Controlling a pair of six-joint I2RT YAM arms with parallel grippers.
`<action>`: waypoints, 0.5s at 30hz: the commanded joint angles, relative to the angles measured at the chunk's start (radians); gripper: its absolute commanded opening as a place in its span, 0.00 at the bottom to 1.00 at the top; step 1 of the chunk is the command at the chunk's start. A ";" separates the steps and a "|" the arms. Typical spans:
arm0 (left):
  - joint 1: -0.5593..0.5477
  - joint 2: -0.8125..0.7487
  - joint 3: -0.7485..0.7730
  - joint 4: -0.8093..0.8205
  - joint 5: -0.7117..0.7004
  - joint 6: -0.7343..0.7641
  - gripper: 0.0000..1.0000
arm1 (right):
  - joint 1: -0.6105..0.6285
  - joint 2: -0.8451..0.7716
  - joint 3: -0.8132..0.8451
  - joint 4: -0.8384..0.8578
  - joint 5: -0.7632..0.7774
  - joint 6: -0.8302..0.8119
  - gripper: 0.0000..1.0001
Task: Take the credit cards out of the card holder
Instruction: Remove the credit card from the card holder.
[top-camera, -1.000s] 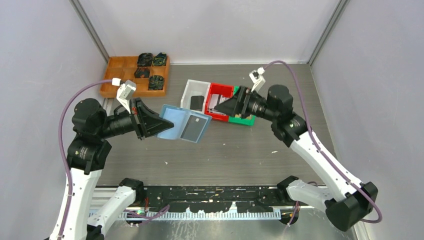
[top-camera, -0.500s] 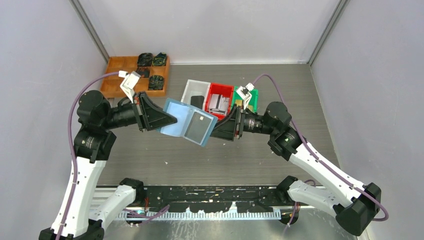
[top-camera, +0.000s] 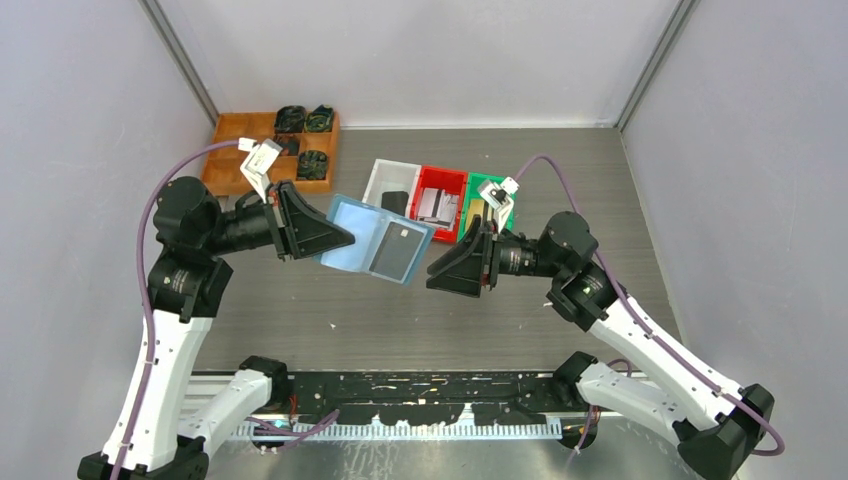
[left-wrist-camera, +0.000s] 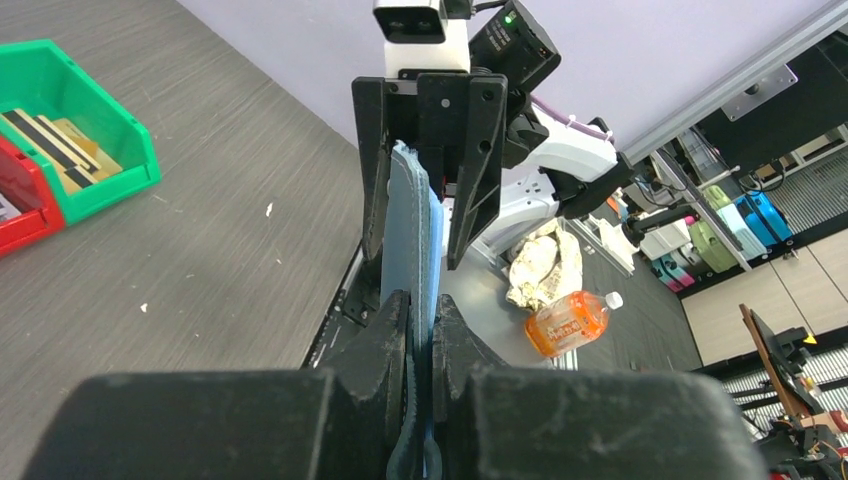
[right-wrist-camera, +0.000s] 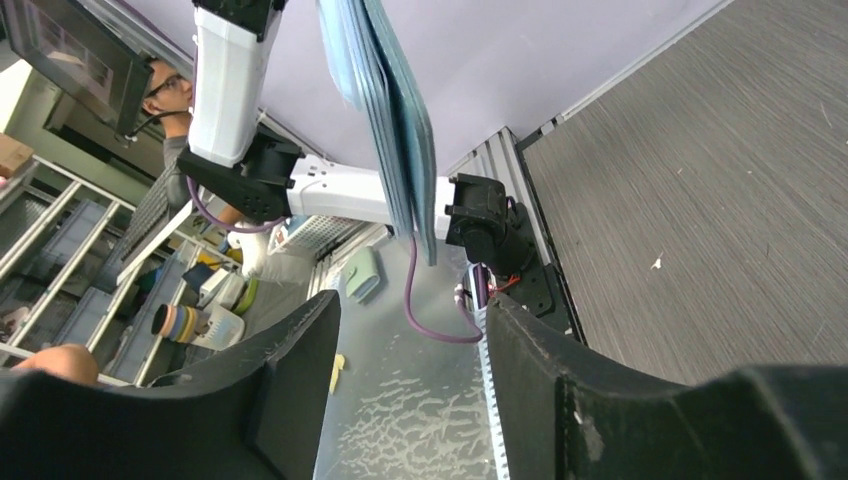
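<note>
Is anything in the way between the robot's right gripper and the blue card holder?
No, nothing visible. The right gripper is open and faces the card holder across open air. The left gripper is shut on the card holder's other side, holding it up.

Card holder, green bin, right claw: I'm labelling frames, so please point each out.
card holder (top-camera: 375, 243), top view, its centre near the fold.
green bin (left-wrist-camera: 110, 192), left wrist view, its near outer wall.
right claw (right-wrist-camera: 410, 305), right wrist view, gap between its fingertips.
</note>
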 joint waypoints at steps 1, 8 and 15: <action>0.004 -0.018 0.032 0.068 0.026 -0.026 0.00 | 0.006 0.032 0.047 0.157 -0.009 0.060 0.57; 0.004 -0.020 0.033 0.082 0.033 -0.051 0.00 | 0.006 0.088 0.080 0.243 0.010 0.103 0.41; 0.004 -0.024 0.034 0.083 0.036 -0.055 0.00 | 0.005 0.087 0.077 0.257 0.017 0.114 0.38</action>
